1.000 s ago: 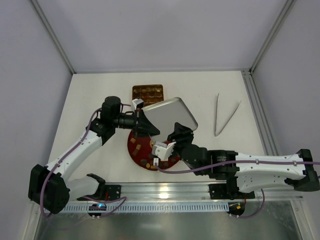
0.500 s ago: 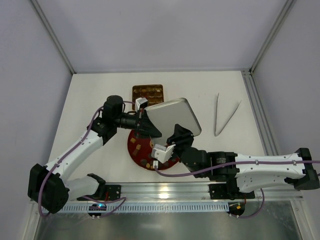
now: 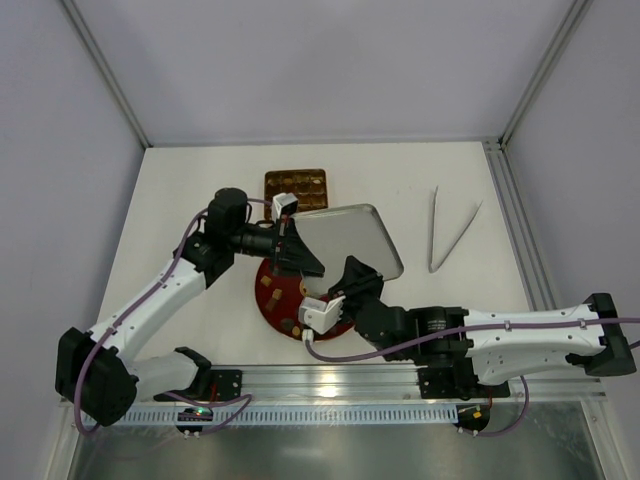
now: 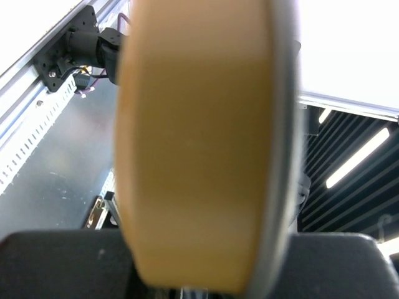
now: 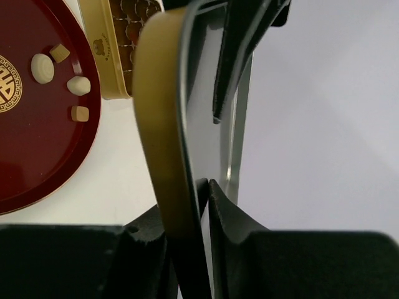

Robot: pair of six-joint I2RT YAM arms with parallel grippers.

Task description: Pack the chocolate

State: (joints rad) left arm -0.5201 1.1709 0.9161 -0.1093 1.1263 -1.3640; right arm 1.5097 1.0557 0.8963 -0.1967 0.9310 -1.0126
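Pale lilac walls (image 3: 320, 70) on metal posts close in a white surface (image 3: 180, 190). A silver lid (image 3: 350, 235) with a gold rim hangs tilted above it. The left fingers (image 3: 302, 258) are clamped on its 9 o'clock edge and the right fingers (image 5: 224, 218) on its 6 o'clock edge. A red plate (image 5: 37, 143) lies partly under the lid. A gold box (image 3: 296, 186) sits at the plate's 12 o'clock, and tweezers (image 3: 452, 228) lie at the lid's 3 o'clock. The chocolate (image 5: 42, 67) lies scattered on the plate.

You see a dark red plate (image 5: 37, 156) with a gold emblem (image 5: 6, 84), cream and tan chocolates (image 5: 42, 67), a gold box (image 5: 103, 56), and a silver lid (image 3: 345, 238) rimmed in tan.
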